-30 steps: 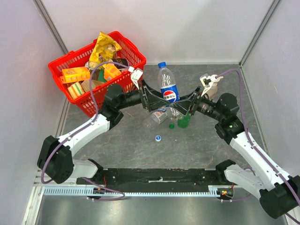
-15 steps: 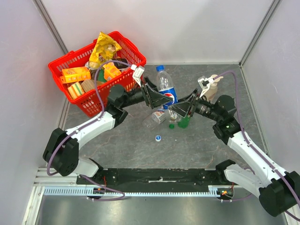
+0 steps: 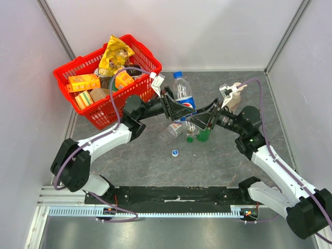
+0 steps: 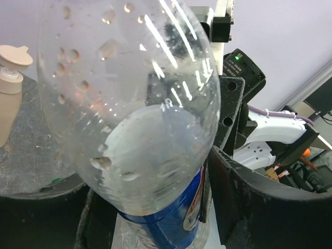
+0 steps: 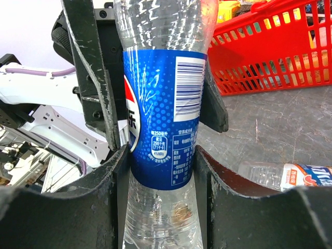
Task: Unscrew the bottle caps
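- The basket [image 3: 101, 115] sits at the table's [image 3: 145, 163] far left.
- A standing bottle [image 3: 182, 93] is right of it, between the left gripper [image 3: 174, 108] and right gripper [image 3: 197, 120].
- A lying bottle [image 3: 170, 132] lies just before it; a loose cap [image 3: 175, 152] lies nearer still.
- A pump bottle [image 3: 234, 97] stands far right.

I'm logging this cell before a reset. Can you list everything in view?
cola bottle: one, clear with blue label, upright mid-table, blue cap on
clear bottle: one, lying beside the cola bottle
green bottle: one, partly hidden, right of the clear bottle
loose blue cap: one, on the table nearer the bases
loose green cap: one, beside the green bottle
pump bottle: one, beige, far right
basket: one, red, far left
snack packs: several, yellow and orange, in the basket
table: one, grey
left hand: one, black, fingers flanking the cola bottle's upper body
right hand: one, black, shut on its label
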Controlling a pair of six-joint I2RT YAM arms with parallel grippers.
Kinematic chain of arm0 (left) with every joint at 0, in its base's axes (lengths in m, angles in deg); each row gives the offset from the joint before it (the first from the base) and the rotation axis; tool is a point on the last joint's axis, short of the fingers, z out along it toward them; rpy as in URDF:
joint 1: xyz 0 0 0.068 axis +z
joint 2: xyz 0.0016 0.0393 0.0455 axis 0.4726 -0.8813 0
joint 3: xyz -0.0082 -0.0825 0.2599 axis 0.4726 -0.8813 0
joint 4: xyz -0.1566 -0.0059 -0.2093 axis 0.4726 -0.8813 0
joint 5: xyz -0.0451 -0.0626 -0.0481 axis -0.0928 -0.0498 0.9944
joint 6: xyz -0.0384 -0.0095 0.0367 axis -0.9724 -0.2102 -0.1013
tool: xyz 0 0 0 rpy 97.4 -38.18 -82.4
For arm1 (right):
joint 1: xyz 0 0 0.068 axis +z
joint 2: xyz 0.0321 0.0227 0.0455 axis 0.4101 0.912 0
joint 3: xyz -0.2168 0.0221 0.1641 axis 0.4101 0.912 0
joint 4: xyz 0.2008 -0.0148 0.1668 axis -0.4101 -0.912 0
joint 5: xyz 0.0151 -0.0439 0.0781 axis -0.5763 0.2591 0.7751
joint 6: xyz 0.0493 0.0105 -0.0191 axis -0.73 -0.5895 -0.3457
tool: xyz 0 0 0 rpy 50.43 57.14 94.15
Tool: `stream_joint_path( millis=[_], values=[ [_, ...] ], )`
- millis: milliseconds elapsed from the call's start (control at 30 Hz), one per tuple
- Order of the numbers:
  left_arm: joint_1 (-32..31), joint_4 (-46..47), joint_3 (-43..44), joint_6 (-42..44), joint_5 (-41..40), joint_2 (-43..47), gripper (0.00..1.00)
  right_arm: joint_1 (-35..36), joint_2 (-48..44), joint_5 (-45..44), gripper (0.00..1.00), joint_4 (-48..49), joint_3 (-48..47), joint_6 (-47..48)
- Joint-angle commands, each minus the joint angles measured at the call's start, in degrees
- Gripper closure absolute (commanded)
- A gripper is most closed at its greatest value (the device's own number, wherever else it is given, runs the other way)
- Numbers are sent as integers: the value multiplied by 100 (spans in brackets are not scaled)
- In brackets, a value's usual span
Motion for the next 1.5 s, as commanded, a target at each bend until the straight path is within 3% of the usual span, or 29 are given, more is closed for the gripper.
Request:
stream_joint_path(
  millis=[0,100,267,533,600,900,1167,1333,1467],
  values=[
    [-98,495,197,-69,20,-4,35,-10,-25,18,59,259,58,-65],
    [-98,758,118,-87,-76,58,57,-10,2,27,59,268,138,-47],
    [-98,1348,-163,-52,-287,295,67,-10,80,53,55,373,234,-65],
    [-89,506,12,799,-77,857,78,-10,90,123,10,382,191,-12],
    [-89,-29,91,1194,-68,1094,80,-10,81,167,2,365,138,5],
    [-81,-4008,882,3462,-647,2149,83,-28,-60,167,2,-127,-161,357],
    [-89,-7059,1330,4640,-1710,2808,86,-10,37,167,2,-303,-328,515],
    [-98,-8116,1191,4976,-2089,2879,86,-19,265,211,2,-259,-372,550],
    [-98,-8372,796,5275,-1870,2914,86,-10,590,299,2,-548,-573,690]
  ],
)
